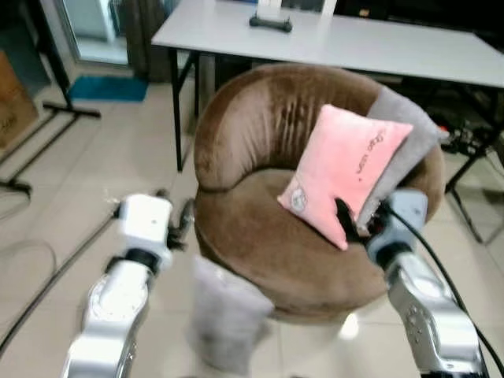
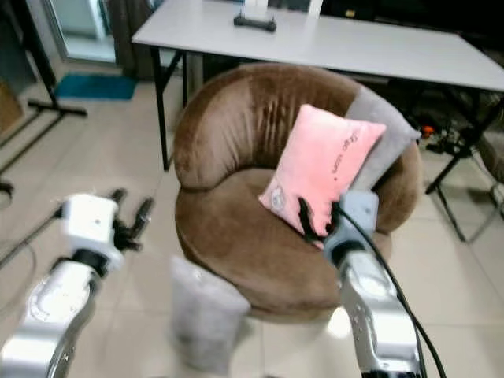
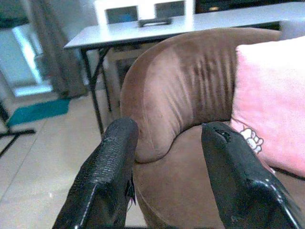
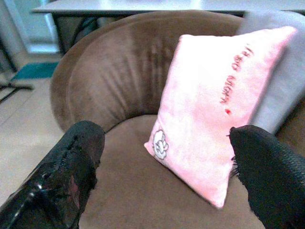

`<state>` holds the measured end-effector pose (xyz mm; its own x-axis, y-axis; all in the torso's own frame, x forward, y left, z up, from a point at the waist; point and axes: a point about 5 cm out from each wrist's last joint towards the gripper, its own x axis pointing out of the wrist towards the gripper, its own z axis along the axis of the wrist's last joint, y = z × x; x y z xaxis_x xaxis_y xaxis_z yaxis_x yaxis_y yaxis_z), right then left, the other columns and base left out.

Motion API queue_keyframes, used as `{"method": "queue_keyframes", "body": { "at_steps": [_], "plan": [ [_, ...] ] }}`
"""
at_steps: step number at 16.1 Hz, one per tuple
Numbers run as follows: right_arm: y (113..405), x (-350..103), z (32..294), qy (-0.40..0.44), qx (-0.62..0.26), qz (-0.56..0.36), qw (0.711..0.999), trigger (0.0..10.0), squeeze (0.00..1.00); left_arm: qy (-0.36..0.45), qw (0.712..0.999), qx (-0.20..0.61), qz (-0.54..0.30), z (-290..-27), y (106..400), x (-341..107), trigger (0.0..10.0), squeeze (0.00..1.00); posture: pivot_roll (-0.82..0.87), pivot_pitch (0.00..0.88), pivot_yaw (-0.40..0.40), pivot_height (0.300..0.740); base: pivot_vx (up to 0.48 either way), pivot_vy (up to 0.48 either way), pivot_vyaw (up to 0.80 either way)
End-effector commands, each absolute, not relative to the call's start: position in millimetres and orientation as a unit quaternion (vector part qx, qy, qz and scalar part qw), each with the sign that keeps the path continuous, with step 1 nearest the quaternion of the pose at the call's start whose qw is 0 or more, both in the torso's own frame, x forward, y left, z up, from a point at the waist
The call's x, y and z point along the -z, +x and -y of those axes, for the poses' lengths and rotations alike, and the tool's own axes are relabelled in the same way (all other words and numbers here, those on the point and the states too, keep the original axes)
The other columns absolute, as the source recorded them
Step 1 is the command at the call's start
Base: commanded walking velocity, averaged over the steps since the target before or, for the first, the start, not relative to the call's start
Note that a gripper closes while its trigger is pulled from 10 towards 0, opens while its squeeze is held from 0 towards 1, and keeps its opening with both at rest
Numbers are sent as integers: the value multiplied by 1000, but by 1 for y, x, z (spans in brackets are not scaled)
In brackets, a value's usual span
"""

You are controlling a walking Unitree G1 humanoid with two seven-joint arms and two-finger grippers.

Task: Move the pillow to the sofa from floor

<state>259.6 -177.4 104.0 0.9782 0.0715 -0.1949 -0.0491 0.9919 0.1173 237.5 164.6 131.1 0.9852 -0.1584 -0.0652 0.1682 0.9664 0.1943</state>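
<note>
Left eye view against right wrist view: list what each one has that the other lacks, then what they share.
Left eye view alone: the grey pillow on the floor leaning at the sofa's base, the left gripper open beside the sofa, a black object on the table, cables on the tiles.

Right wrist view alone: the right gripper's own fingers spread wide, and the small cartoon patch on the pink pillow up close.

Both: brown round sofa, pink pillow propped on its seat, grey cushion behind it, white table.
</note>
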Motion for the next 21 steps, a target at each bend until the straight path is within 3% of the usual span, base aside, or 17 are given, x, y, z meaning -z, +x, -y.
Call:
{"method": "queue_keyframes", "body": {
  "at_steps": [1, 21],
  "plan": [
    [259, -109, 173, 57, -36, -92, 994, 10000, 0, 110, 990, 78, -31, -171, 238, -131, 10000, 0, 64, 0, -54, 740, 0, 435, -788],
    [251, -106, 171, 70, -8, -102, 992, 10000, 0, 117, 987, 104, -32, -170, 242, -131, 10000, 0, 56, 0, -27, 740, 0, 434, -788]
  ]
}}
